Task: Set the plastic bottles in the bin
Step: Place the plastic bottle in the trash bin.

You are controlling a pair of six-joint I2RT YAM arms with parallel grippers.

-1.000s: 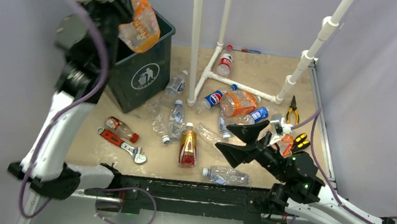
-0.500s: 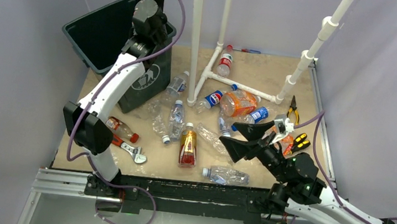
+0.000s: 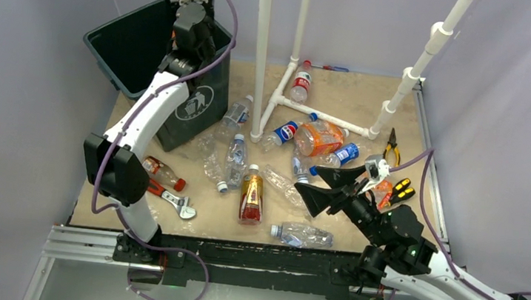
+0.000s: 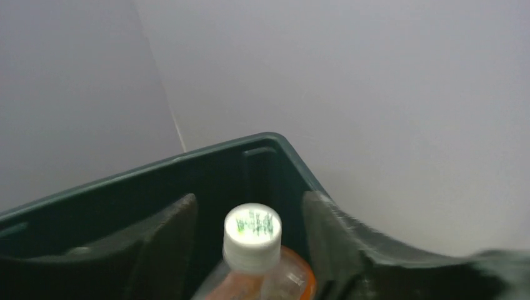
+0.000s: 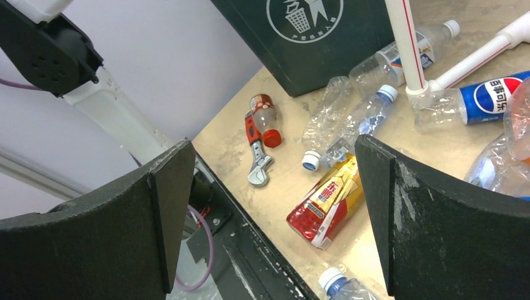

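The dark green bin stands at the back left. My left arm reaches up over its rim. In the left wrist view my left gripper is above the bin, letting go of an orange bottle with a white cap. Several plastic bottles lie on the table: a red-gold one, a clear one, a Pepsi one and an orange one. My right gripper hovers open over the table's right side, empty, and the red-gold bottle shows between its fingers.
A red-handled wrench lies front left beside a red-capped bottle. A white pipe frame rises from the table's middle and back. Yellow-handled pliers and a yellow-black tool lie near the right edge.
My left arm has swung from high at the left, bottle in its jaws, to over the bin's back right rim. The right gripper has barely moved.
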